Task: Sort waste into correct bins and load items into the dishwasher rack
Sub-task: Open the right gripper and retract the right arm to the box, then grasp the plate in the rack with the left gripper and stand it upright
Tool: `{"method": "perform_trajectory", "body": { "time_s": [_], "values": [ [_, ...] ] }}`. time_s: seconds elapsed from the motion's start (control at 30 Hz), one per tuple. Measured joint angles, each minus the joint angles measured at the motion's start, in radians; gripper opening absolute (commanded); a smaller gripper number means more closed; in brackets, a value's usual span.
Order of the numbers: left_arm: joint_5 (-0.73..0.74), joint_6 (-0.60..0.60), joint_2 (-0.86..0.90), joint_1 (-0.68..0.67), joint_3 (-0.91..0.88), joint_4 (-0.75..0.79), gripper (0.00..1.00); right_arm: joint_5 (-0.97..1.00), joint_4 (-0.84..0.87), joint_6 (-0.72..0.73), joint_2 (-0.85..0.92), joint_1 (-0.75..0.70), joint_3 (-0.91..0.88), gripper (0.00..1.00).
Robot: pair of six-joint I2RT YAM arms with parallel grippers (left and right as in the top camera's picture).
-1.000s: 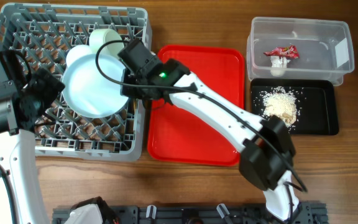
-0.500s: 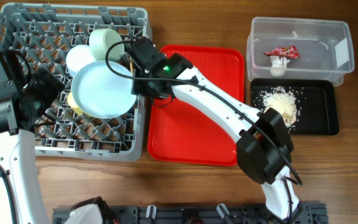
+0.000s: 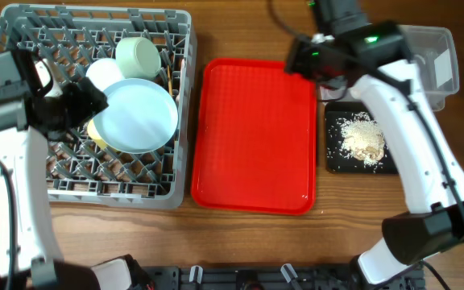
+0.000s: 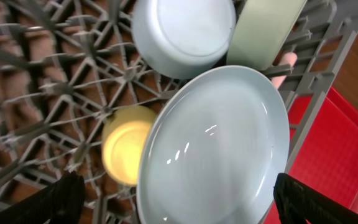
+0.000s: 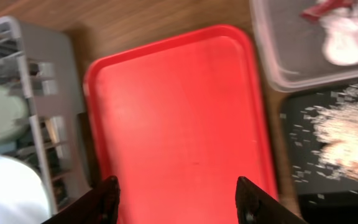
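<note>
On the wooden table [image 3: 240, 234], the grey dishwasher rack [image 3: 22, 32] holds the white-blue plate [image 3: 139, 117], light blue bowl [image 3: 103, 74], pale green bowl [image 3: 139, 56] and yellow cup [image 4: 126, 149]. The left gripper [image 4: 182, 200] hangs over the plate, fingers spread and empty. The right gripper [image 5: 179, 199], likewise spread and empty, hovers above the red tray [image 3: 256, 137], its arm crossing the clear tub [image 3: 433, 48] beside the black tray [image 3: 337, 161] of scraps [image 3: 361, 138].

Overhead: fixed above the table, looks straight down, far; whole rack [image 3: 119, 181] and red tray [image 3: 256, 137] in frame.
Left wrist: close over rack, faces down onto plate [image 4: 219, 143].
Right wrist: higher, faces down on red tray; rack edge at left.
Shared: plate, rack and red tray appear in all three.
</note>
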Motion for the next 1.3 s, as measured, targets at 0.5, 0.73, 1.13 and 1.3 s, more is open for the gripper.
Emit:
{"method": "perform_trajectory", "body": {
  "time_s": [0.5, 0.73, 1.13, 1.3],
  "values": [
    [0.050, 0.154, 0.195, 0.001, 0.000, 0.097, 0.59, -0.051, -0.053, -0.080, 0.004, -0.085, 0.000, 0.60],
    [0.051, 0.155, 0.210, 0.001, 0.000, 0.135, 0.24, -0.052, -0.068, -0.084, 0.004, -0.088, 0.000, 0.60],
    [0.034, 0.158, 0.210, 0.002, -0.010, 0.124, 0.22, -0.052, -0.082, -0.084, 0.004, -0.093, 0.000, 0.60],
    [0.026, 0.157, 0.211, 0.002, -0.031, 0.114, 0.11, -0.052, -0.085, -0.084, 0.004, -0.093, 0.000, 0.60]
  ]
}}
